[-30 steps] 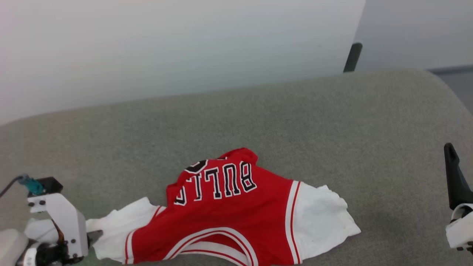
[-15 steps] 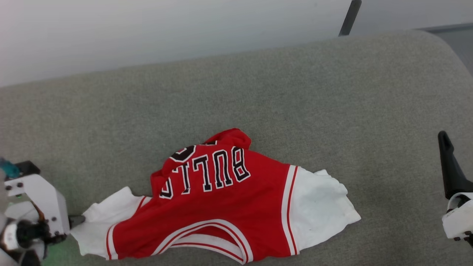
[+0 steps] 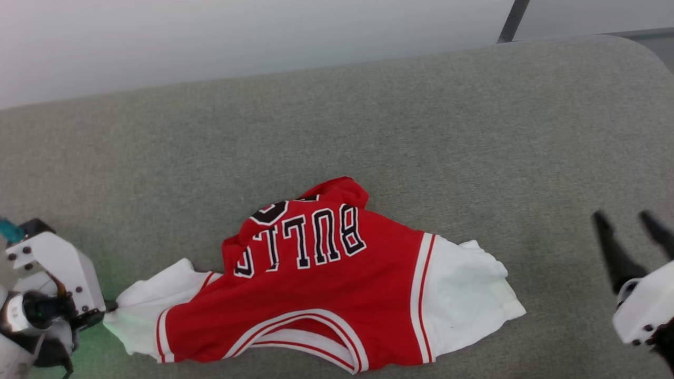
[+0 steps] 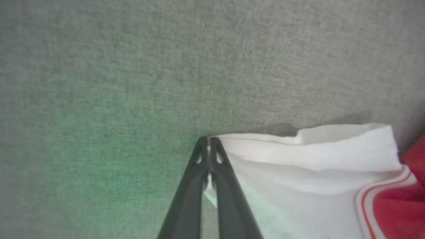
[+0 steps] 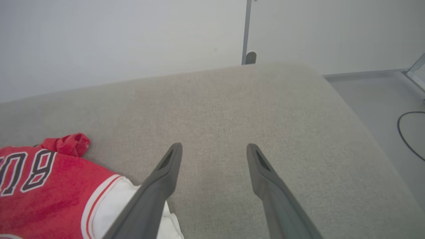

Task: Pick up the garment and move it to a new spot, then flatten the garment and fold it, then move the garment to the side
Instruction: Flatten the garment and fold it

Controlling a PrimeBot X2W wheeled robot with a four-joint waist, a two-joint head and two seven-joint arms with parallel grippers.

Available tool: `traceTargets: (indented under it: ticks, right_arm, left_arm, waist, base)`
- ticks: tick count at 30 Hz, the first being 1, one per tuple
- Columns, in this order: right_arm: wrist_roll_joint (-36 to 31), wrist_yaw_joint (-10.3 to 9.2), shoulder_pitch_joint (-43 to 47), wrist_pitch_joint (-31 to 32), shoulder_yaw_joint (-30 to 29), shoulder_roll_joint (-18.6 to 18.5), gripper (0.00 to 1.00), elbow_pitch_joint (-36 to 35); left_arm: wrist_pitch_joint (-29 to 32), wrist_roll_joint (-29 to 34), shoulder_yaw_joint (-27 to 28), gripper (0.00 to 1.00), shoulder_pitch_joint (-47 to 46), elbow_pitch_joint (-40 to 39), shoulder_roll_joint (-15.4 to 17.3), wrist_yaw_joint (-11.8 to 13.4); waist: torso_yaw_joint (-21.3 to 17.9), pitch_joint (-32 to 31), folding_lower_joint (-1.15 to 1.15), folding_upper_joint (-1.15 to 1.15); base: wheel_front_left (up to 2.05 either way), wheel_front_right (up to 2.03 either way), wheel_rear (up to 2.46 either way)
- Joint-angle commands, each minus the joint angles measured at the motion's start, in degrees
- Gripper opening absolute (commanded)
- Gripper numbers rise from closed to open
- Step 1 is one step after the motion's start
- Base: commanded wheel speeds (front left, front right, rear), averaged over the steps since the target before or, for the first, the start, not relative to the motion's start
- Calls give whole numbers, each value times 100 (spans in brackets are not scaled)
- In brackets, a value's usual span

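Two pincers sit at the near edge of your scene. At the near left, your left pincer (image 4: 208,141) is clamped together on the garment (image 3: 326,300), with the outer hem corner of one white sleeve (image 3: 142,316) pinched between its dark fingers, low against the grey padded worktop (image 3: 368,131). A faint green glow falls on the fabric surface just beside it. At the near right, your right pincer (image 3: 626,221) has its two fingers spread wide with nothing between them; it is above bare worktop, apart from the garment's other white sleeve (image 3: 468,300). Between the two pincers the garment lies on the near middle of the worktop, rumpled rather than flat. Its neckline with red-and-white trim (image 3: 310,337) is nearest you and the red body runs away from you. The black, white-outlined "BULLS" lettering (image 3: 305,247) reads upside down from your side, with part of a number showing beside it. The far end of the red cloth is bunched into a small hump (image 3: 339,189). Beyond that, the worktop stretches bare to its rounded far edge. Behind it stands a pale wall (image 3: 210,37), with a dark post (image 3: 511,23) at the far right. From the right wrist you also see grey floor (image 5: 375,99) off the worktop's right side, with a thin dark cable (image 5: 405,132) lying on it.
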Motion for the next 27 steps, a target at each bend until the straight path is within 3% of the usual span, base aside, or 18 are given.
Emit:
traceTargets:
  ticks: [1,10,23,24,25,27]
  right_arm:
    - [69,3,-21,332,59,6,100,83]
    - [492,3,136,1986,287,-25,100,824]
    - [662,3,-405,2069,874,-203,100,2471]
    - [687,3,-427,2121,975,-240,43,2583]
    - [691,3,-430,2172,1041,-277,0,2683]
    - [716,3,-447,2267,1106,-337,0,2804]
  left_arm:
    - [23,19,-163,0,28,-36,-282,-78]
    - [-3,242,-258,0,-424,-221,-368,-68]
    - [-39,401,-365,0,-847,-122,-570,-114]
    - [-45,402,-369,0,-850,-100,-577,-117]
    - [-52,404,-374,0,-851,-82,-585,-121]
    - [-47,399,-384,0,-836,-38,-593,-137]
  waist:
    - [54,27,0,0]
    - [349,256,0,0]
    - [641,540,0,0]
    - [648,535,0,0]
    - [655,528,0,0]
    - [664,496,0,0]
  base:
    - [0,0,0]
    - [0,0,0]
    - [0,0,0]
    - [0,0,0]
    - [0,0,0]
    - [0,0,0]
